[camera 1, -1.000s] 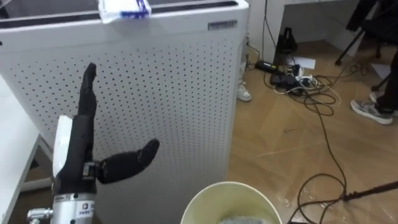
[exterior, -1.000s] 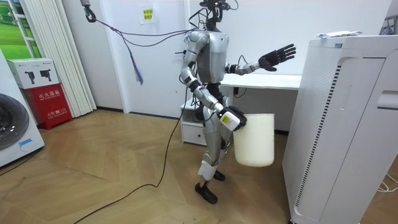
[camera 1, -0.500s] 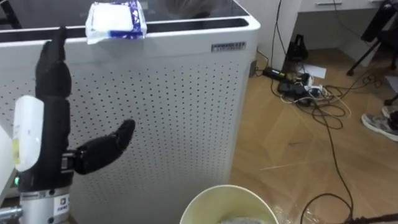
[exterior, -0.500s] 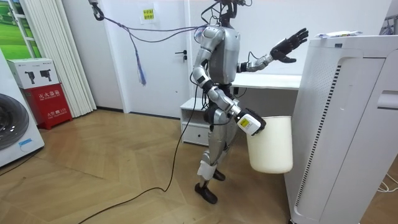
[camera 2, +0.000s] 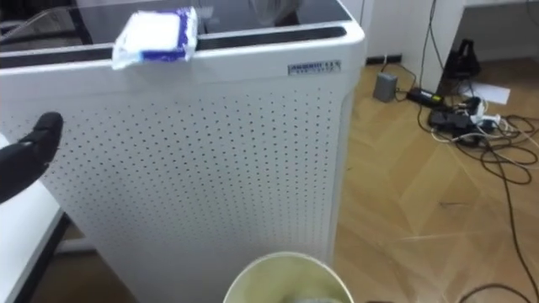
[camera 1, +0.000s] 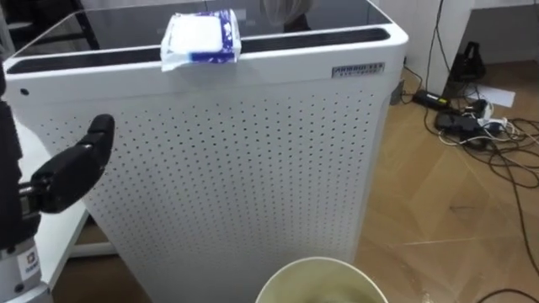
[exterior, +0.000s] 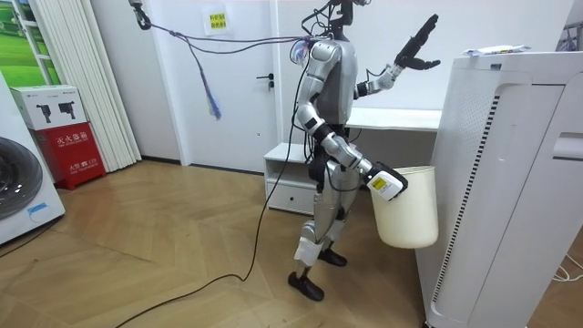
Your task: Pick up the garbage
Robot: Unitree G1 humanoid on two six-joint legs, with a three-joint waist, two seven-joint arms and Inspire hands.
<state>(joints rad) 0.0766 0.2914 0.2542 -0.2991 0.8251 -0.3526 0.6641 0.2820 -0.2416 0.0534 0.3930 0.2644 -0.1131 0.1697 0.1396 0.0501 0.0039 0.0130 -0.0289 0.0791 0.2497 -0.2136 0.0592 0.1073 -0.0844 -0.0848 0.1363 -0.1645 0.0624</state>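
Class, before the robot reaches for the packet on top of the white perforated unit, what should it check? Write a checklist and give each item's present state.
1. Packet lies free on top of the white unit, near its front edge: ok.
2. Left hand is open and empty: ok.
3. Left hand is over the packet: not ok. It is raised off to the left, short of the packet.
4. Bin hangs mouth up beside the unit's front: ok.
5. Right hand has a firm hold on the bin: ok.
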